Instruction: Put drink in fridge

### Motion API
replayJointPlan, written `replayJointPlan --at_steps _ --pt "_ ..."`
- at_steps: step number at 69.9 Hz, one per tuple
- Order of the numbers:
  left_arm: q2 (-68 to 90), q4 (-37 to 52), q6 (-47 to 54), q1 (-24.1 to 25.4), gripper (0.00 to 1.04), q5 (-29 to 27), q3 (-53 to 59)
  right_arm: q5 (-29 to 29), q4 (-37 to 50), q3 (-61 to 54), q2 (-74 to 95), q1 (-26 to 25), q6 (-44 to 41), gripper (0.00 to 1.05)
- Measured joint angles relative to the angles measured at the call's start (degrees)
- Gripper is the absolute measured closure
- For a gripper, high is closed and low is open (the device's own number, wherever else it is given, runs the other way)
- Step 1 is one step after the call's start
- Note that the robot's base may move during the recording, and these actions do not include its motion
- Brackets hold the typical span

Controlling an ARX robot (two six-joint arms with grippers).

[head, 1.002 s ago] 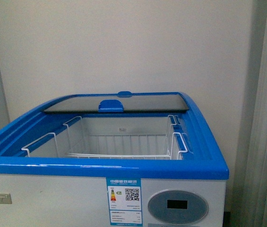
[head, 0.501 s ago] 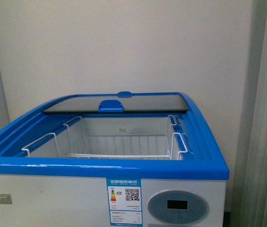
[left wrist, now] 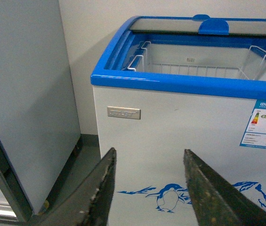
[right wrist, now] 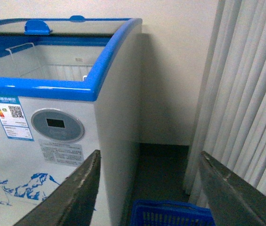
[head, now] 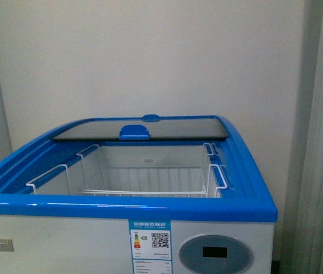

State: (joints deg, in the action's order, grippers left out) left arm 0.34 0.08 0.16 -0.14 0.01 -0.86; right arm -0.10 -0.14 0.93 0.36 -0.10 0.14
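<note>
Straight ahead, the white chest fridge with the blue top rim [head: 127, 206] fills the front view, sitting slightly lower in frame than a second ago, so the camera has risen or tilted a bit; I read that as a shift in front of the fridge, not a placing step. Its curved glass sliding lid [head: 144, 128] is pushed to the back, leaving the white wire basket [head: 132, 180] exposed and empty, so nothing blocks a drop-in. Grey cabinet [left wrist: 24, 103] stands just beside the fridge on the left, pale pleated curtain [right wrist: 245, 94] on the right, blue plastic basket [right wrist: 175, 214] on the floor below the right arm. Left gripper [left wrist: 149, 188] is spread wide with nothing between the fingers; right gripper [right wrist: 147, 188] is likewise wide and empty. Drink is not visible in any view, so it's not yet picked up; location unknown.
</note>
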Motion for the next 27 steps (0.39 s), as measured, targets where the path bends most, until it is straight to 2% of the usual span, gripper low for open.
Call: replayJointPlan --at_steps 3,13,27 --pt "0.00 0.00 0.00 0.00 0.30 0.00 0.00 0.00 0.00 0.00 0.00 0.00 0.00 0.29" --pt "0.00 0.00 0.02 0.00 0.07 0.00 0.00 0.00 0.00 0.00 0.00 0.00 0.02 0.07" --pt "0.00 0.00 0.00 0.00 0.08 0.00 0.00 0.00 0.00 0.00 -0.02 0.00 0.02 0.08"
